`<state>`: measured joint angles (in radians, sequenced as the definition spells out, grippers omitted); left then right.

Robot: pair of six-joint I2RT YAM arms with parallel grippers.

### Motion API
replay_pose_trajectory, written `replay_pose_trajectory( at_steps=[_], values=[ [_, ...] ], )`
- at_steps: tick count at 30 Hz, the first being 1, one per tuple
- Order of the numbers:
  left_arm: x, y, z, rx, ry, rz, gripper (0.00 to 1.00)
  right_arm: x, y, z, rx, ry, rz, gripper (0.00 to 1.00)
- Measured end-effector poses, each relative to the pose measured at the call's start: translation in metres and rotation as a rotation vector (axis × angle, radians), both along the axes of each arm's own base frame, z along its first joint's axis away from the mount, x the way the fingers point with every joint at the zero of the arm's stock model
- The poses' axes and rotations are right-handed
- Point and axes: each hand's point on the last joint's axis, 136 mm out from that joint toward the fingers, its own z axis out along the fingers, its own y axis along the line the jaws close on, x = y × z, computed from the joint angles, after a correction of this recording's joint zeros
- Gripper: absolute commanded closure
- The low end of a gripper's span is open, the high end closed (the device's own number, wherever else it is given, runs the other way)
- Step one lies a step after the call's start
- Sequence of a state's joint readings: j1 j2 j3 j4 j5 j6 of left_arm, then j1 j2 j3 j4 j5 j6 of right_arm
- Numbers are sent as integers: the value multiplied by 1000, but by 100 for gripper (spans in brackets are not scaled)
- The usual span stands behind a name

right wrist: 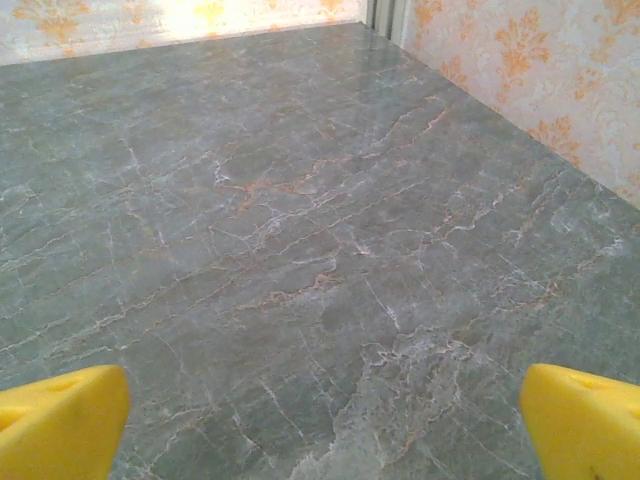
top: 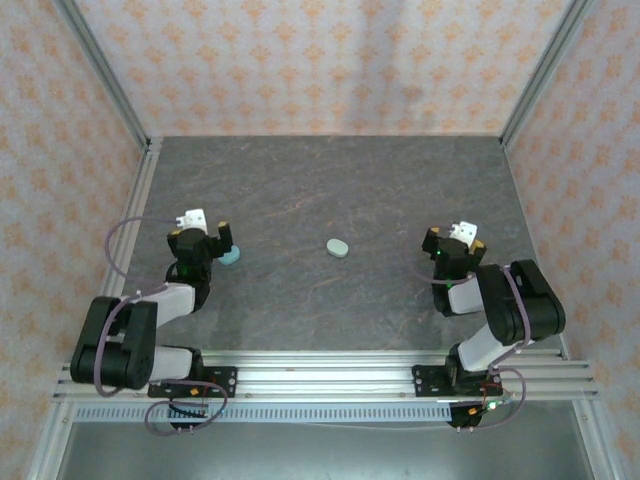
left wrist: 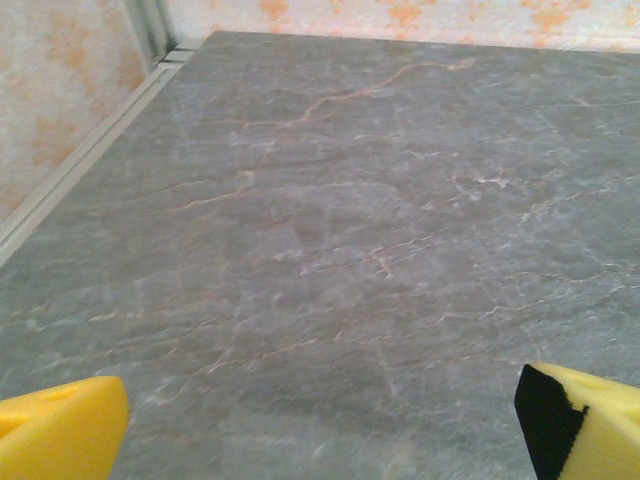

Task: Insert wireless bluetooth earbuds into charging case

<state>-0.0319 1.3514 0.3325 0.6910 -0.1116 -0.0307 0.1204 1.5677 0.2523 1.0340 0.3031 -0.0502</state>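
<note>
Seen from above, the grey, marble-veined surface [top: 330, 190] lay between walls [top: 300, 60] papered in a pale orange pattern, with an aluminium rail [top: 330, 372] along its near edge. The left tool [top: 200, 232] sat low over the left part of the surface, its jaws spread wide and holding nothing. A pale blue charging case [top: 232, 256] lay on the surface just beside that tool, on the side toward the middle. Part of it was hidden behind the tool's finger, and whether the two touched could not be told. A whitish-green charging case [top: 338, 247], a small oval pebble shape, lay alone near the middle of the surface, between the two arms and well apart from both tools. Both cases were too small to tell whether they were open or closed. The right tool [top: 455, 240] sat low over the right part of the surface, likewise released and empty.

In the left wrist camera, yellow fingertips [left wrist: 60, 428] stood in the two bottom corners, the right one showing a black inner face, with bare veined surface between them. In the right wrist camera, yellow fingertips [right wrist: 60, 425] stood just as far apart over bare surface, with the papered wall rising on the right.
</note>
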Motion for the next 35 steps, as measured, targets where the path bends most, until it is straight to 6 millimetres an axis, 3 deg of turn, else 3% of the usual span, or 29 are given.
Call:
replay_pose_trajectory(
  at_steps=[5, 11, 35],
  values=[
    [13, -10, -29, -5, 79, -63, 0, 23, -2, 19, 15, -37, -4, 1],
    [25, -14, -18, -4, 52, -85, 0, 28, -13, 21, 37, -34, -24, 0],
    [25, -14, -18, -3, 51, -85, 0, 26, -12, 15, 44, -12, -23, 1]
  ],
)
